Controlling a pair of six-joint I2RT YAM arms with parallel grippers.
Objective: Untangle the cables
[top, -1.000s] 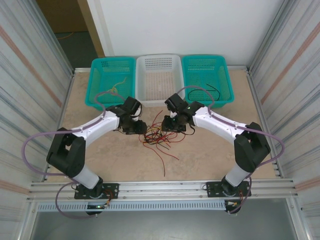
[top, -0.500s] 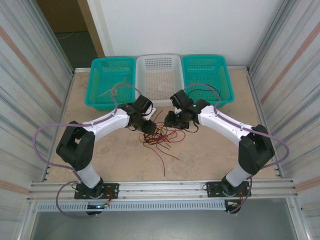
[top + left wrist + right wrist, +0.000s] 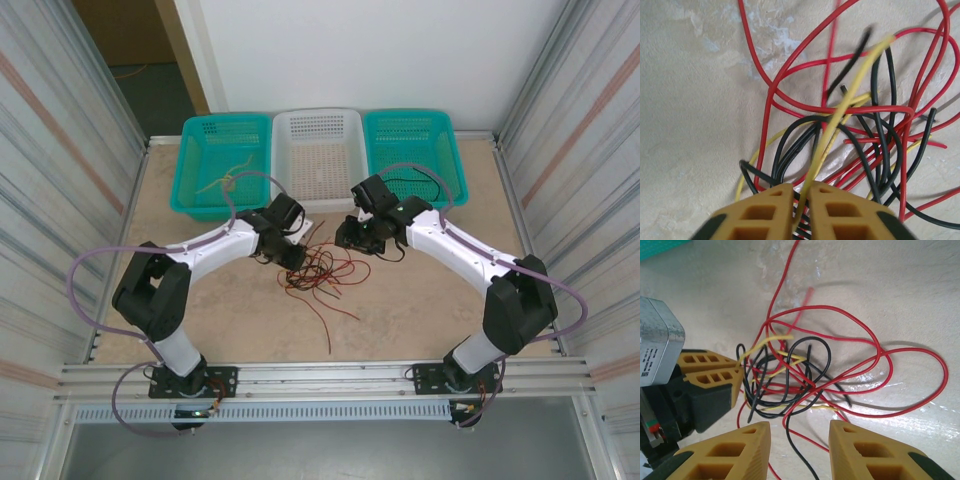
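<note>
Now left gripper [image 3: 800, 194] pinches one yellow cable [image 3: 815, 175]; right gripper [image 3: 799, 432] spread above tangled cables [image 3: 785, 385].

The knot of thin red, black and yellow cables [image 3: 322, 272] sits mid-table, hemmed by my left gripper [image 3: 296, 256] at its 10 o'clock and my right gripper [image 3: 350, 240] at its 1 o'clock, a narrow gap between them. From 3 round to 9 o'clock the beige marbled tabletop [image 3: 430, 305] lies bare, save two loose red strands [image 3: 323, 322] trailing toward 5 and 6. At 12 o'clock the left teal mesh basket [image 3: 195, 200], white mesh basket [image 3: 320, 200] and right teal mesh basket [image 3: 452, 185] bar the far edge; corrugated metal walls [image 3: 565, 150] close 3 and 9.
</note>
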